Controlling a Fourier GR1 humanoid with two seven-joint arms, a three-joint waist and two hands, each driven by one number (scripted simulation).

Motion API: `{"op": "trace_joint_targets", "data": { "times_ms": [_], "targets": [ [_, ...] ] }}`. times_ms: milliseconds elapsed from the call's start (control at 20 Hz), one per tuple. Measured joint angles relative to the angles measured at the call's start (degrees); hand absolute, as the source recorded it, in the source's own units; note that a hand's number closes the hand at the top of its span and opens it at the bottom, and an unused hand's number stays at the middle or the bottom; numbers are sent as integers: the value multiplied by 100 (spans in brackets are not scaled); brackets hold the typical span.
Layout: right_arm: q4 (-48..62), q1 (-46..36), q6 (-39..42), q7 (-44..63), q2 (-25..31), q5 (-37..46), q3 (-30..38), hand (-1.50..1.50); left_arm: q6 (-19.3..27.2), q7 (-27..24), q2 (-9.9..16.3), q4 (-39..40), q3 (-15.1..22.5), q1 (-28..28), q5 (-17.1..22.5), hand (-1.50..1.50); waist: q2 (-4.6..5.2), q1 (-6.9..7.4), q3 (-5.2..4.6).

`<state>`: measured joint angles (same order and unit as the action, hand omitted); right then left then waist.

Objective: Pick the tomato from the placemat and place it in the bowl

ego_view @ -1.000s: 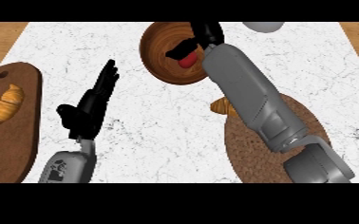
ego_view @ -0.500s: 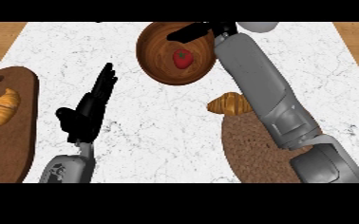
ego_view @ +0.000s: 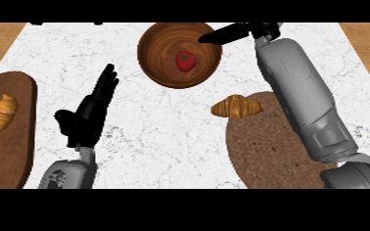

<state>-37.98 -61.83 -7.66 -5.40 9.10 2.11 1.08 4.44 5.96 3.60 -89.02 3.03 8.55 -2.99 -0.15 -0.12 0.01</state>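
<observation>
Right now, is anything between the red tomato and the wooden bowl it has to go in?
No. The red tomato already lies inside the round wooden bowl. The right hand is open at the bowl's far rim. The golden croissant sits on the brown woven placemat's edge, outside the bowl.

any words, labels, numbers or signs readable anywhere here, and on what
None can be read.
The bowl, tomato, croissant, placemat and counter carry no print.
The left forearm, below the left robot hand, has a small dark mark, too small to read as text.
The right robot hand shows no marking.
</observation>
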Motion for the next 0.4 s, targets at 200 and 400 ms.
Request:
{"op": "trace_joint_targets", "data": {
  "times_ms": [200, 400],
  "targets": [
    [-621, 498, 437, 85, 115, -171, 18, -150, -134, -101, 82, 57, -107, -39, 87, 0, 0, -9, 0],
    [-1236, 1048, 743, 146, 209, -200, -49, -150, -88, -61, 25, 28, -92, -9, 40, 0, 2, -5, -1]
  ]
}}
